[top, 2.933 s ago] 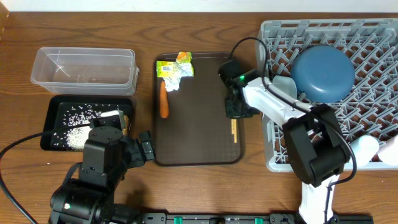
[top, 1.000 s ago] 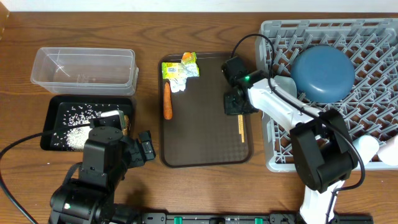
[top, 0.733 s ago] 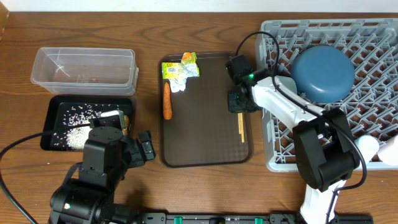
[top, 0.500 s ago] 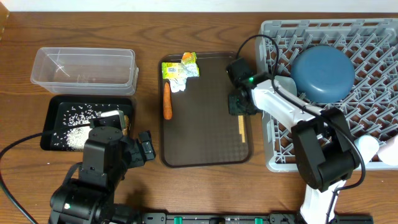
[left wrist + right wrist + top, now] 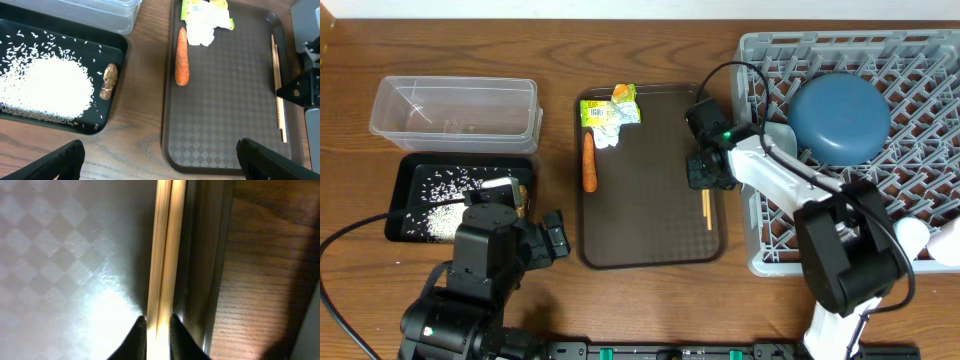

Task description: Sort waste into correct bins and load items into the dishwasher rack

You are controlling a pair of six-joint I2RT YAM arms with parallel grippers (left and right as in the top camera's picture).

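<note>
A robot test bench set as a dishwashing station; wooden table (image 5: pixel 550 55), dishwasher rack (image 5: pixel 920 70), serving tray (image 5: pixel 650 200).

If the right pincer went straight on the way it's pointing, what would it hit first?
The chopsticks: the right pincer points down at them, its tips either side of the pair, possibly touching already. Just behind them lies the brown tray, near its raised rim.

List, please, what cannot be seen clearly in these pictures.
- Chopsticks: top end hidden under the right gripper in the overhead view; both ends cut off in the right wrist view.
- Pale dishes in the rack corner: cut by the overhead view's right edge.
- Clear tub: mostly cut off by the left wrist view's top edge.
</note>
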